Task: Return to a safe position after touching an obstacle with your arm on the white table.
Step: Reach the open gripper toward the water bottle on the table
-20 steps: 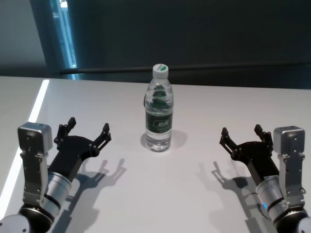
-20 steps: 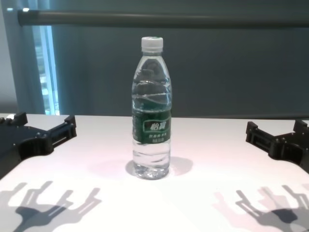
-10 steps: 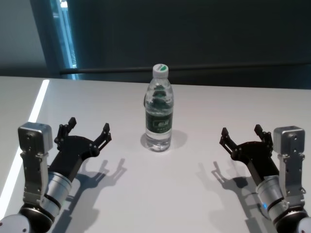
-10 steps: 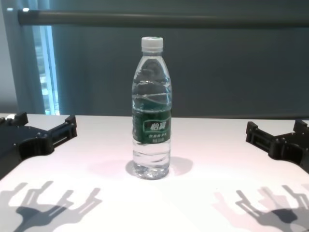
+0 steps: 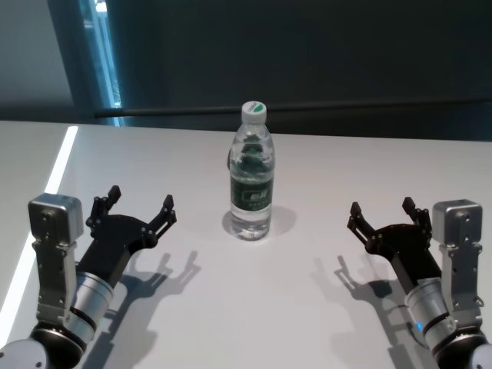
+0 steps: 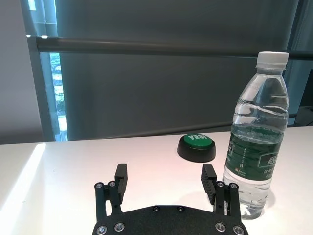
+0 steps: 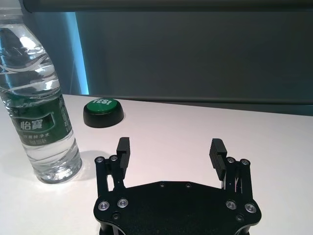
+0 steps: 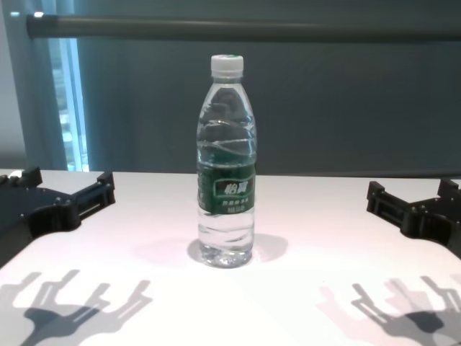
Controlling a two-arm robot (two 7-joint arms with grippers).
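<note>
The bottle point(image 5: 251, 173) stands upright near the middle of the table point(image 5: 307, 323), white cap on top, green label around its lower half (the water inside is clear). Seen from the head camera, the left gripper point(image 5: 137, 204) sits at about 8 o'clock from the bottle, well apart from it, its fingers spread wide and grasping nothing. The right gripper point(image 5: 382, 210) sits at about 4 o'clock from the bottle, also well apart, fingers likewise spread and empty. Both grippers hover just above the table and cast forked shadows on it. A green button point(image 6: 196, 147) on a black base rests on the table beyond the bottle, at about 12 o'clock, mostly hidden behind it in the head view.
</note>
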